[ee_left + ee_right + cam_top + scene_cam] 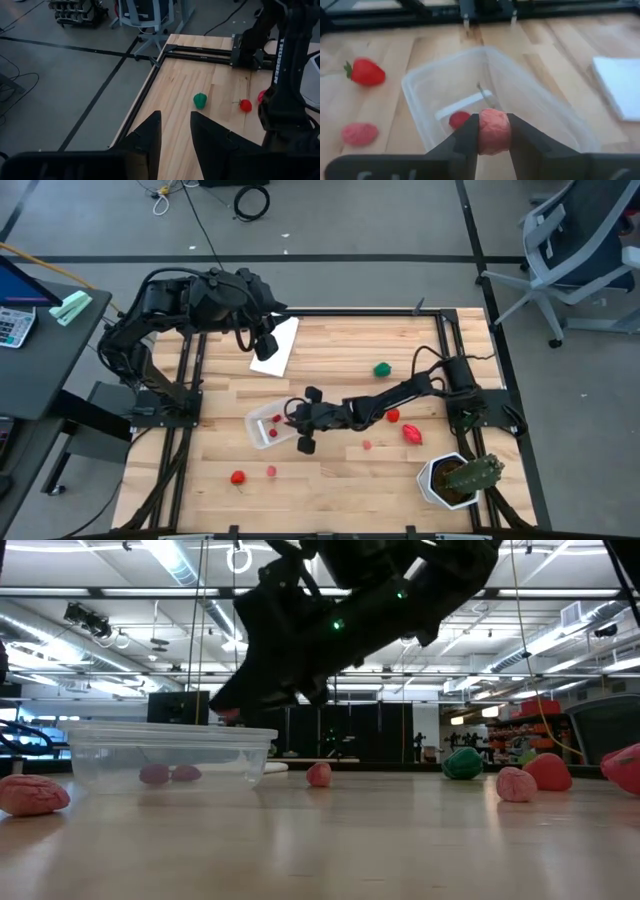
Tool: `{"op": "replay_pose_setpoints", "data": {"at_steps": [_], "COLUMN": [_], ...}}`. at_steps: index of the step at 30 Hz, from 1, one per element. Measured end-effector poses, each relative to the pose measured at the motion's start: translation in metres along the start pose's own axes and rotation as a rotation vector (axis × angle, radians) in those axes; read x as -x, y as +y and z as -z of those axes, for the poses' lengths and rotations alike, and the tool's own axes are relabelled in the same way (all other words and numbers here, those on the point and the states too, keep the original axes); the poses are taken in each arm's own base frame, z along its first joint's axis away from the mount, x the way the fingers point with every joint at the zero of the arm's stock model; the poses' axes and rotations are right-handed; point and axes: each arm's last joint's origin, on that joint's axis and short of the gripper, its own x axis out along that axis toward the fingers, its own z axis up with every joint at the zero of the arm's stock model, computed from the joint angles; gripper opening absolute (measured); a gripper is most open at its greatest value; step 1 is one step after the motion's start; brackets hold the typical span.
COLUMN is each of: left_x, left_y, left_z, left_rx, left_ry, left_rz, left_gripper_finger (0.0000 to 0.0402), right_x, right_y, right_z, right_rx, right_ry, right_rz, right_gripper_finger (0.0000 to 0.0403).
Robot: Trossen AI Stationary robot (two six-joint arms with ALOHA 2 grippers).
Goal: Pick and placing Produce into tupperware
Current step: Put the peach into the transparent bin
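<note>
We have the right gripper [493, 131] pinching a pink toy piece [494, 131] just above the clear tupperware [420, 82] at mid-table, so next we should release it inside.

A grey concrete floor [360, 230] crossed by dark tape lines surrounds the light wooden slatted table [330, 485]. A grey-blue swivel office chair [585, 250] stands near one corner. Long fluorescent ceiling lights [180, 562] hang among exposed grey ducts [60, 620].
</note>
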Motion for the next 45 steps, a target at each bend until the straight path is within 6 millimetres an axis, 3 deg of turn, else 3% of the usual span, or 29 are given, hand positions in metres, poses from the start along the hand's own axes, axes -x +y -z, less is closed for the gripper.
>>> {"op": "replay_pose_setpoints", "data": {"at_steps": [6,11,15,18,23,26,35,45], "left_x": [0.000,0.000,0.000,0.000,0.000,0.000,0.000,0.000], "left_y": [0.000,0.000,0.000,0.000,0.000,0.000,0.000,0.000], "left_z": [0.000,0.000,0.000,0.000,0.001,0.001,0.001,0.001], "left_rx": [0.000,-0.002,-0.003,-0.004,-0.007,-0.006,-0.004,-0.008], "left_ry": [0.000,0.003,0.005,0.005,0.012,0.011,0.010,0.010], "left_rz": [0.000,0.000,0.000,0.000,0.000,0.000,0.000,0.000], "left_gripper_finger": [0.0115,0.0111,0.0111,0.0115,0.0119,0.0118,0.0114,0.0115], "right_x": [-0.002,0.007,0.031,0.057,0.081,0.078,0.039,0.029], "right_y": [-0.005,-0.007,-0.009,-0.014,-0.013,-0.008,-0.012,-0.029], "right_z": [0.006,-0.010,-0.037,-0.050,-0.033,-0.025,0.023,0.029], "right_rx": [-0.030,-0.020,-0.022,0.001,0.041,0.032,0.121,0.155], "right_ry": [0.053,0.011,-0.019,0.075,0.357,0.390,0.528,0.531], "right_rz": [0.018,0.032,0.051,0.072,0.112,0.114,0.140,0.222], "right_gripper_finger": [0.0157,0.0189,0.0196,0.0194,0.0192,0.0192,0.0193,0.0202]}}
